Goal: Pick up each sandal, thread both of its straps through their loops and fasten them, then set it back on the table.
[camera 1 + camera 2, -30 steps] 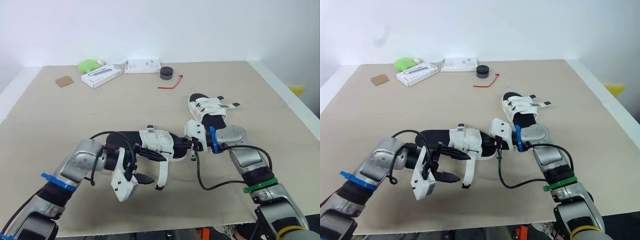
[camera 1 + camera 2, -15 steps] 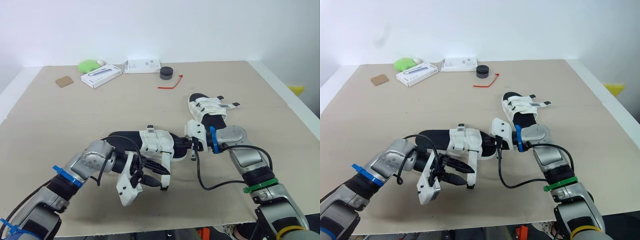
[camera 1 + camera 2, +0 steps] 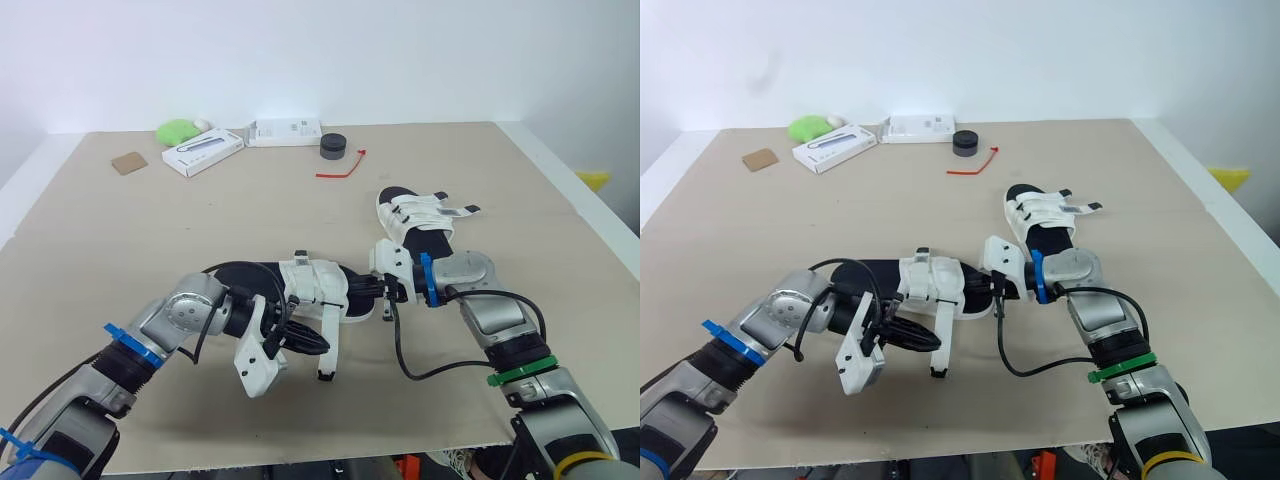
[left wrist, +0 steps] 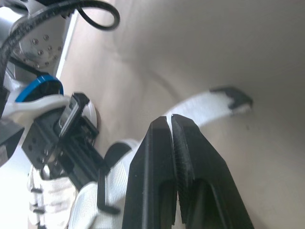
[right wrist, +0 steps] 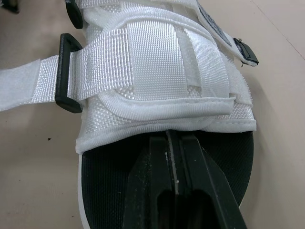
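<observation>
Left wrist view: the left gripper (image 4: 170, 125) has its jaws pressed together, and the loose white strap (image 4: 205, 107) crosses just behind the tips. The near sandal (image 3: 300, 285) lies on the tabletop (image 3: 150, 230) between both arms. The right gripper (image 5: 174, 138) has its jaws shut over the top of the black sole. The second sandal (image 3: 420, 225) lies just beyond the right gripper. Well apart, at the far edge, are a red tie (image 3: 340, 170), a black puck (image 3: 333, 146), two white boxes (image 3: 203, 152), a green lump (image 3: 180, 130) and a brown card (image 3: 128, 162).
</observation>
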Tool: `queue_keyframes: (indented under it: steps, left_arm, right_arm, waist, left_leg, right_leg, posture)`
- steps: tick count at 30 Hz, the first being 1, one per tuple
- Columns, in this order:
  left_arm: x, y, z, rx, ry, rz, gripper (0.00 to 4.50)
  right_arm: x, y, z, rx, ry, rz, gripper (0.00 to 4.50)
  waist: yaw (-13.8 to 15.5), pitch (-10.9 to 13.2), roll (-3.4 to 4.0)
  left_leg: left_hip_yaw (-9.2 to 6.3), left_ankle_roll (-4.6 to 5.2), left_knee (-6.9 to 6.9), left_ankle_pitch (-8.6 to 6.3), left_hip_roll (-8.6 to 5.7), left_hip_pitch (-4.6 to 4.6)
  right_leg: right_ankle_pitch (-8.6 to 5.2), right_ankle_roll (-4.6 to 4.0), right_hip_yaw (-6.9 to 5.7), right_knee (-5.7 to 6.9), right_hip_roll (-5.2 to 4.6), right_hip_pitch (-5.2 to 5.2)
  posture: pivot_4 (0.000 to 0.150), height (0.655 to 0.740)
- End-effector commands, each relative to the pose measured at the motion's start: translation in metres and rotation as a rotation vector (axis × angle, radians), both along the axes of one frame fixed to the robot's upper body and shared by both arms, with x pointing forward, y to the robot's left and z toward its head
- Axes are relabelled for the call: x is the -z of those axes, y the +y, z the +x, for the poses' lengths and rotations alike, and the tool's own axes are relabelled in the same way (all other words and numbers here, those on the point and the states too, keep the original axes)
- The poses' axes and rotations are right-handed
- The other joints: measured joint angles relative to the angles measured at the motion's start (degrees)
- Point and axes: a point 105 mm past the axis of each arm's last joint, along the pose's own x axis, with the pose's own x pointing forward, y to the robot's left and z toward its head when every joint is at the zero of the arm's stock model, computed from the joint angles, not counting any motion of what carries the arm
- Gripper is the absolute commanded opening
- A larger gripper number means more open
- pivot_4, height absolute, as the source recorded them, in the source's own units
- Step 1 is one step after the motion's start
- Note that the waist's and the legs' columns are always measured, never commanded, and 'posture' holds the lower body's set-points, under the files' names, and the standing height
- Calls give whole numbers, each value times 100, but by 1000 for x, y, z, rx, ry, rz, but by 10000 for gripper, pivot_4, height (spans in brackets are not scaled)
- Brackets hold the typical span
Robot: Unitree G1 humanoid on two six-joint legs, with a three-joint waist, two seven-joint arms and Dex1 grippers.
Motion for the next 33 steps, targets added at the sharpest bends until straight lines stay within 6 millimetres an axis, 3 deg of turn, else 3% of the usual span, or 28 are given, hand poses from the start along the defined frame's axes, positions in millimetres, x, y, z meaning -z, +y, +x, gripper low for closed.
queue_keyframes:
  steps: [1, 4, 7, 11, 20, 30, 33]
  left_arm:
    - [-10, 10, 11, -26, -75, -27, 1634]
    - [-8, 15, 17, -46, -93, -21, 1634]
    - [-4, 14, 14, -10, -139, -9, 10376]
    - [-2, 5, 8, 47, -206, -9, 27825]
    - [-7, -8, 0, 88, -223, -65, 27825]
    - [1, -20, -6, 128, -173, -46, 27825]
    - [-1, -22, -7, 144, -169, -46, 14871]
  right_arm:
    - [-3, -1, -1, -6, -16, -13, 0]
    - [-3, -1, -1, -7, -16, -13, 0]
    - [-3, 0, -1, -9, -16, -14, 0]
    - [-2, -1, 0, -8, -17, -14, 0]
    - [-2, -1, -2, -8, -18, -15, 0]
    - [-2, -3, -2, 1, -21, -14, 0]
    - [-1, -5, -3, 7, -20, -16, 0]
  waist:
    - [0, 0, 0]
    - [1, 0, 0]
    - [1, 0, 0]
    - [2, 0, 0]
    - [1, 0, 0]
    - [1, 0, 0]
    - [1, 0, 0]
  left_leg:
    - [1, 0, 0, 0, 0, 0]
    - [2, 1, 0, 0, 0, 0]
    - [3, 1, 0, -1, 0, 1]
    - [6, 1, 0, -1, -2, -2]
    - [8, 2, 0, -1, -1, -2]
    - [10, 2, 0, 0, -3, -2]
    - [10, 2, 0, 0, -4, -3]
  right_leg:
    - [0, 0, 0, 0, 0, 0]
    - [0, 0, 1, 0, -1, -1]
    - [0, 0, 1, -1, -2, -1]
    - [2, 1, 3, -1, -4, 0]
    - [3, 3, 6, 0, -5, -1]
    - [4, 5, 8, 0, -5, 0]
    - [4, 6, 9, 0, -5, 0]
  posture:
    - [1500, 7400]
    - [1500, 7400]
    - [1500, 7400]
    - [1500, 7400]
    - [1500, 7400]
    - [1500, 7400]
    - [1500, 7400]
